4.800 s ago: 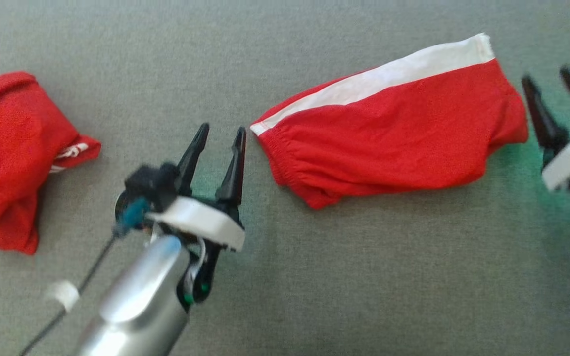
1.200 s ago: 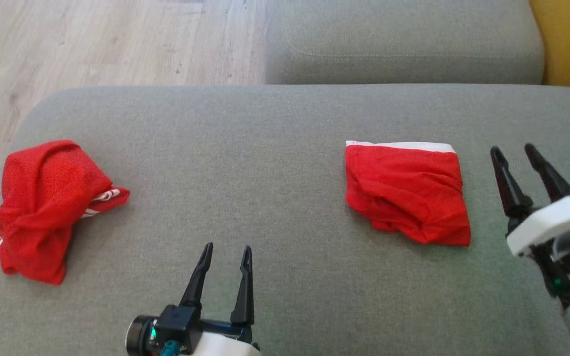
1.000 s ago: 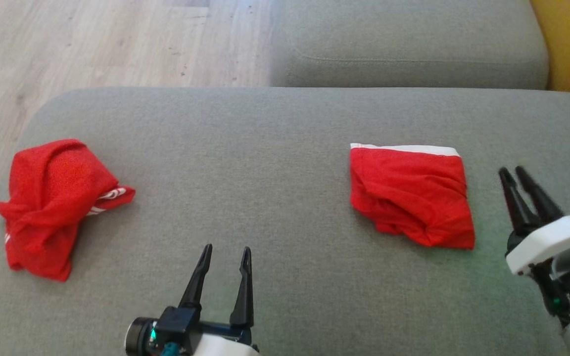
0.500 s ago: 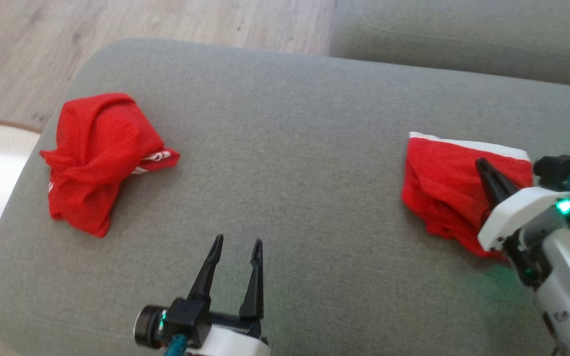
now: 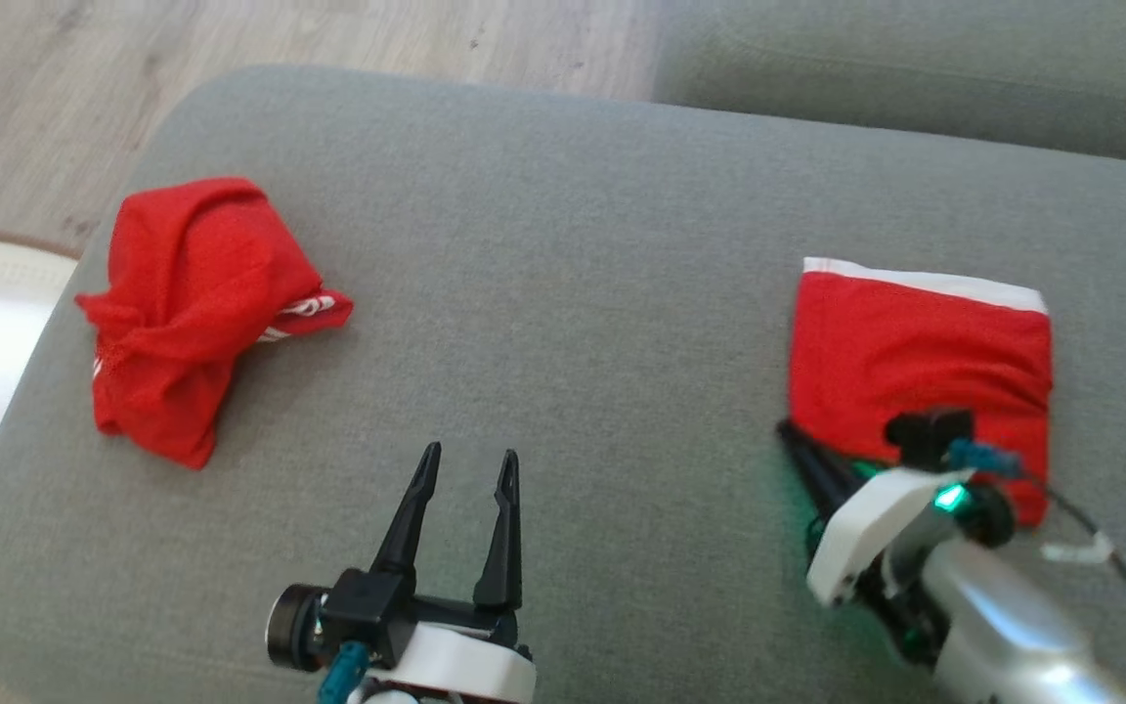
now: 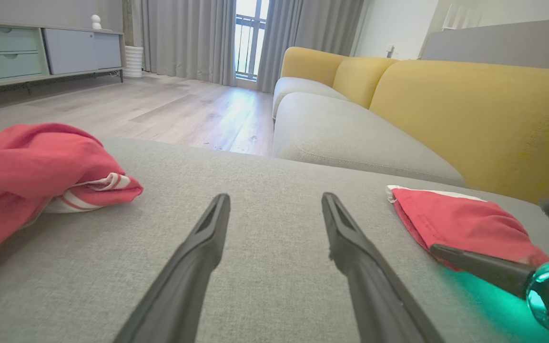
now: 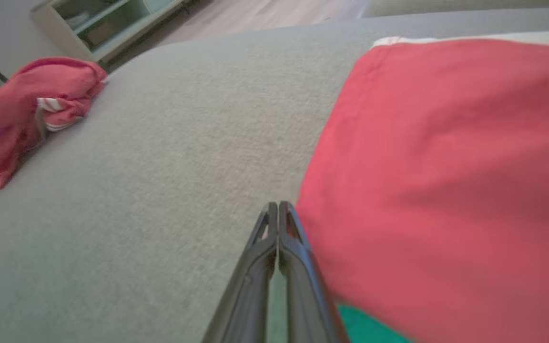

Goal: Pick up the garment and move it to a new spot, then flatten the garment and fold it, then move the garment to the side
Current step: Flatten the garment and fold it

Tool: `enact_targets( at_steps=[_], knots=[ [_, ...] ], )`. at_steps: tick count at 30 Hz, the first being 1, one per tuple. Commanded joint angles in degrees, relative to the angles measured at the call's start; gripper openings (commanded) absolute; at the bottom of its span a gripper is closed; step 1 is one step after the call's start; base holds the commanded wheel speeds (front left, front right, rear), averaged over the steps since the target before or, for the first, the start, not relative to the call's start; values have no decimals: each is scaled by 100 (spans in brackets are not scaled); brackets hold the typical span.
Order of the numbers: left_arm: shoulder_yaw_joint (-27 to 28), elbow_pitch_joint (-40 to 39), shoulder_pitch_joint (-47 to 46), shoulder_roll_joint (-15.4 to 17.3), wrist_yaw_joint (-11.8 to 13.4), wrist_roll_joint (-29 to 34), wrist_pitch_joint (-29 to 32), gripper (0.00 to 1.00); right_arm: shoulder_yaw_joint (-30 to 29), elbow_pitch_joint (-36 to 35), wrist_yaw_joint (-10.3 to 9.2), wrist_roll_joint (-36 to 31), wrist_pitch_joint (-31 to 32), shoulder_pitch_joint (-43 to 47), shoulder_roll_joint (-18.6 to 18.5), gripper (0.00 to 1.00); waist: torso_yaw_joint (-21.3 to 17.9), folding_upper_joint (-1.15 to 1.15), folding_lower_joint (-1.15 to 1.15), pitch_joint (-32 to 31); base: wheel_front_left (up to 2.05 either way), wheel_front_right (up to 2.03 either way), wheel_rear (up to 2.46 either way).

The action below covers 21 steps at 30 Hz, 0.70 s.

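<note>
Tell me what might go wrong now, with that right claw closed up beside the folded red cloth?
1. The right claw is shut at the edge of the folded garment, apparently pinching no cloth. A sideways push from there could bunch the fabric and undo the fold.
2. If the claw lifts instead, the garment would likely be left behind on the grey cushion.

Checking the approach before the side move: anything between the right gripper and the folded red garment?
Nothing visible. The right gripper, jaws shut, sits right beside the folded red garment at its near left edge, on the grey cushion; whether it touches can't be told. The crumpled red garment lies far off at the cushion's left end.
</note>
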Motion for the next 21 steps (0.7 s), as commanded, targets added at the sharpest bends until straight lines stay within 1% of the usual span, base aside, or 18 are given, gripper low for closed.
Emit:
enact_targets(
  at_steps=[1,4,5,6,7,8,11,15,18,21],
  knots=[
    [141,-182,-61,-18,8,5,-55,100,171,-197,-5,77,-163,89,32,0,-111,0,0,-124,0,0,0],
    [242,-192,26,-18,23,-46,-55,100,435,-388,-5,86,-481,237,-40,0,-266,0,0,-310,0,0,0],
    [312,-202,51,-18,46,-53,-55,100,458,-439,-5,40,-568,301,-81,23,-316,0,0,-379,0,0,0],
    [399,-212,71,-18,70,-42,-55,100,403,-484,-5,-4,-633,380,-116,77,-374,0,0,-463,0,0,0],
    [486,-220,101,-18,90,-32,-55,100,293,-524,-5,-79,-671,471,-151,100,-428,0,0,-532,0,0,0],
    [576,-236,130,-18,105,-11,-55,100,148,-620,-5,-186,-689,563,-178,100,-496,0,0,-584,0,0,0],
    [764,-279,216,-1,88,125,-55,100,-755,-1415,-5,-790,-697,979,-241,100,-727,0,0,-703,0,0,0],
    [925,-377,376,3,57,307,-55,100,-1950,-2594,-5,-1534,-699,1914,-100,100,-1006,0,0,-832,0,0,0],
    [1095,-528,576,-2,81,374,-55,100,-2554,-3296,-5,-1905,-699,2492,36,100,-1201,0,0,-909,0,0,0],
    [1217,-674,800,-5,71,472,-55,100,-2956,-3837,-5,-2122,-700,2873,139,100,-1362,0,0,-975,0,0,0]
  ],
)
